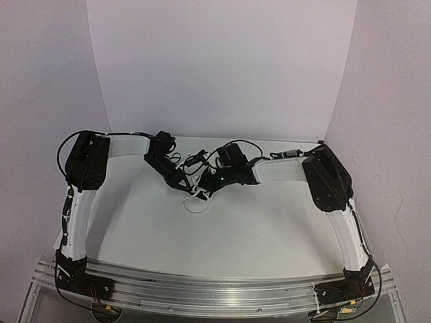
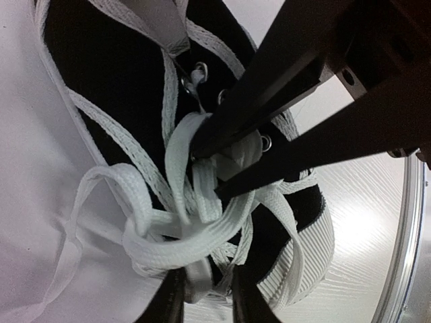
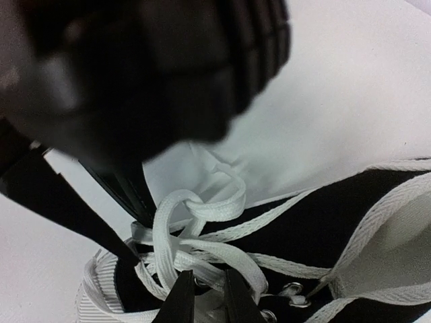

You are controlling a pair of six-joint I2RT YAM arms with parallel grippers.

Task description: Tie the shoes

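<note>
The black sneaker point(image 2: 101, 81) with a white ribbed sole point(image 2: 310, 256) lies at the table's middle, mostly hidden under both grippers in the top view. Its white laces point(image 2: 168, 229) form a loose tangle of loops over the eyelets; a loop trails onto the table point(image 1: 196, 204). My left gripper point(image 2: 205, 296) is closing on a lace strand at the tangle's near side. My right gripper point(image 3: 209, 296) is slightly open at another lace strand by the eyelets point(image 3: 293, 291); it also shows in the left wrist view point(image 2: 209, 168). The two grippers nearly touch point(image 1: 201, 183).
The white table point(image 1: 269, 222) is enclosed by white backdrop walls point(image 1: 222, 67) behind and at both sides. An aluminium rail point(image 1: 215, 289) runs along the near edge with both arm bases on it. Cables hang off both arms.
</note>
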